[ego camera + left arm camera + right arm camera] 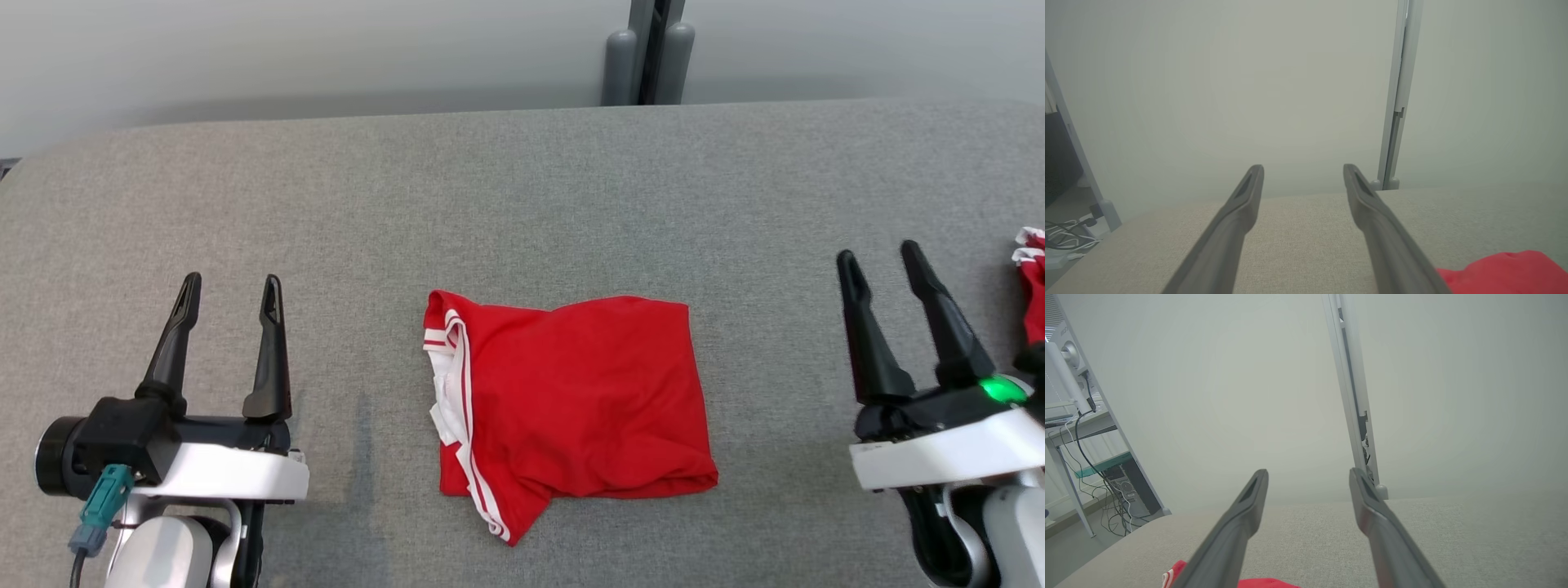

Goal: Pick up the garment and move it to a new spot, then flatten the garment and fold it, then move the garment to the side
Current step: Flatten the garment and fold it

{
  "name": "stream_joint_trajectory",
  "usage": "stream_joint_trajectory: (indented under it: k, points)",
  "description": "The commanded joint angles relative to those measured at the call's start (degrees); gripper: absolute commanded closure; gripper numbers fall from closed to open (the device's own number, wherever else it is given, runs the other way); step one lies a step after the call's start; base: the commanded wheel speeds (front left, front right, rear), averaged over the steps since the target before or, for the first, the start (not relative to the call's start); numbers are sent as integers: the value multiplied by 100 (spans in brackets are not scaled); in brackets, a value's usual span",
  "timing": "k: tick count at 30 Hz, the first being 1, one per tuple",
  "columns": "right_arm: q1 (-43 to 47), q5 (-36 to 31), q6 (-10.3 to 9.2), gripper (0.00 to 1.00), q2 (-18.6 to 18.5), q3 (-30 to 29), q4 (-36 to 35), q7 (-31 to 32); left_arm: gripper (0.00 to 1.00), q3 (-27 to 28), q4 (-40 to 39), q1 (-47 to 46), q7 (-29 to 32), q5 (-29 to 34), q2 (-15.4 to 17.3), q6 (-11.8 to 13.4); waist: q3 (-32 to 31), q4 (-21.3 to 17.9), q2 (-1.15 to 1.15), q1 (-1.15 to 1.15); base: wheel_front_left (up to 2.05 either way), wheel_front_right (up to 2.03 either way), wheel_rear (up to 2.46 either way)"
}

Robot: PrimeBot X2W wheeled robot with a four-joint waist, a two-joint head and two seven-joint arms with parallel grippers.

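Observation:
The garment (571, 400), red with white stripes along its left edge, lies folded into a rough rectangle on the middle of the grey table (522, 188). My left gripper (233, 279) hovers open to its left, well apart from it, nothing between the fingers. To the right of the garment my right gripper (877, 250) is open and empty too. In the left wrist view the open left gripper (1303, 167) points along the table, and a corner of the garment (1506, 271) shows at the lower right. The right wrist view has the open right gripper (1308, 471) with red cloth (1265, 583) at the bottom edge.
Another red and white piece of cloth (1033, 286) lies at the table's right edge, just beyond my right gripper. A grey post (649, 53) stands behind the table's far edge against a pale wall. Cables and a desk (1081, 428) stand off to the left.

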Motion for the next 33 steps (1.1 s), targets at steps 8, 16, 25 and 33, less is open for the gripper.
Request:
stream_joint_trajectory:
  k: [8,16,25,33]
  points:
    - [490,-503,7,0,122,-644,-211,325,0,-17,-246,273,139,21,116,75,-236,-93,0,0,0,0,0]
    - [913,-699,7,0,162,-827,-261,537,0,-127,-442,665,373,12,216,93,-650,-133,0,0,0,0,0]
    - [1245,-836,6,0,178,-930,-382,803,0,-168,-563,943,522,-13,300,120,-992,-126,0,0,0,0,0]
    - [1526,-888,6,0,231,-1019,-499,971,0,-74,-578,1186,556,-72,404,186,-1195,-106,0,0,0,0,0]
